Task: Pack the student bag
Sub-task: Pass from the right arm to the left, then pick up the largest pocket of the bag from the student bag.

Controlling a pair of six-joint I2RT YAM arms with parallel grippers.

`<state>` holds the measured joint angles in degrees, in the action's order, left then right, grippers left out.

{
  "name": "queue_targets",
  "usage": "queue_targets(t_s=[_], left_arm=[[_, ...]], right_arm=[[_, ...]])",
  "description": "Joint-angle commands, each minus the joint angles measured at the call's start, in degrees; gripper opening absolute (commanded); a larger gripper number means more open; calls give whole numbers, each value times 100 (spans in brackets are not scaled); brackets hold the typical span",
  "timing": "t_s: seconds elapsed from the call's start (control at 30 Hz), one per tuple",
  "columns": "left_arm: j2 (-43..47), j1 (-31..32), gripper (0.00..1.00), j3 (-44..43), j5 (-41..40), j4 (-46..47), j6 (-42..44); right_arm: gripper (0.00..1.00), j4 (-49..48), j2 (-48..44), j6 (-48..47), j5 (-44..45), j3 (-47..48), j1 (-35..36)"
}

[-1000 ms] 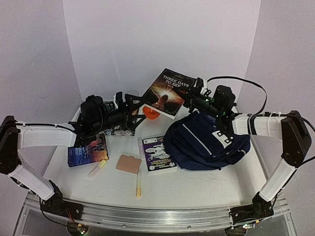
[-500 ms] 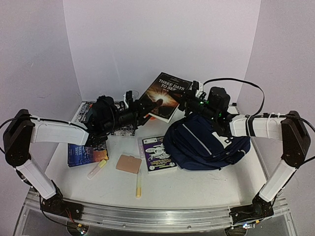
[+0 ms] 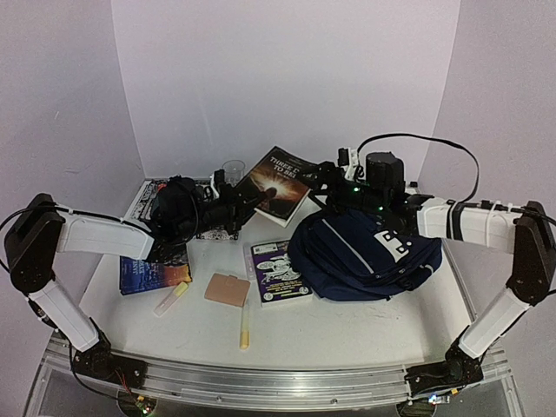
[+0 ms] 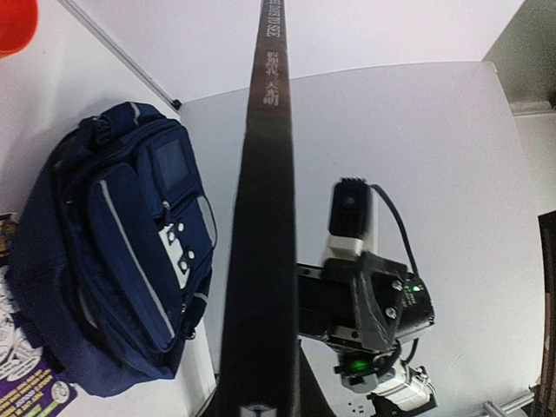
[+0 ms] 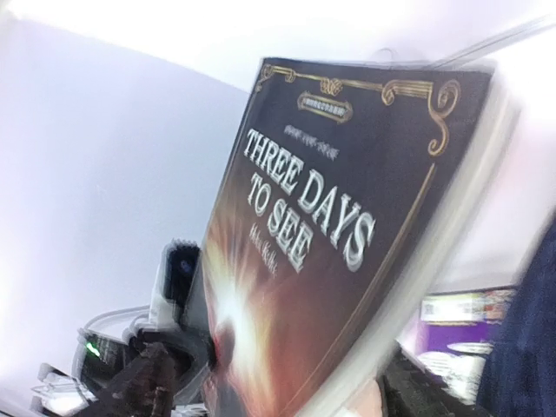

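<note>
Now | left gripper (image 3: pixel 247 201) pinching book (image 3: pixel 280 180) | right gripper (image 3: pixel 321 178) spread around book

I read table from overhead.
- Student bag (image 3: pixel 369 256) lies right of centre.
- Small booklet (image 3: pixel 280 271) against bag's left edge.
- Flat pad (image 3: pixel 228 289) just left of booklet.
- Long marker (image 3: pixel 244 328) before pad and booklet, nearest arm bases.
- Short marker (image 3: pixel 171 299) left of pad, just before paperback (image 3: pixel 155 273), which lies at left, partly under left arm.
- Three Days to See book (image 3: pixel 280 181) at rear centre, off table, tilted, between left gripper (image 3: pixel 250 201) and right gripper (image 3: pixel 320 181), behind bag.
- Glass cup (image 3: pixel 233 169) behind book's left side.
- Another flat book (image 3: pixel 142 196) at rear left, under left arm.
</note>
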<state>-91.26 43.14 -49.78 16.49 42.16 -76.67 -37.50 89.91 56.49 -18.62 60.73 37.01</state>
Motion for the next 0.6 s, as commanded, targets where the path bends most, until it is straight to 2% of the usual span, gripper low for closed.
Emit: queue_targets(t_s=[0.0,0.17,0.33,0.57], left_arm=[[242,-317,0,169,120,287,193],[378,-741,0,418,415,283,265],[452,-1105,0,588,796,239,374],[454,-1568,0,648,1432,208,539]], right_arm=[[92,2007,-501,-1800,320,599,17],[94,3629,-789,-3049,710,607,16],[92,4838,-835,-3746,1265,727,133],[87,6279,-51,-4284,2597,1338,836]])
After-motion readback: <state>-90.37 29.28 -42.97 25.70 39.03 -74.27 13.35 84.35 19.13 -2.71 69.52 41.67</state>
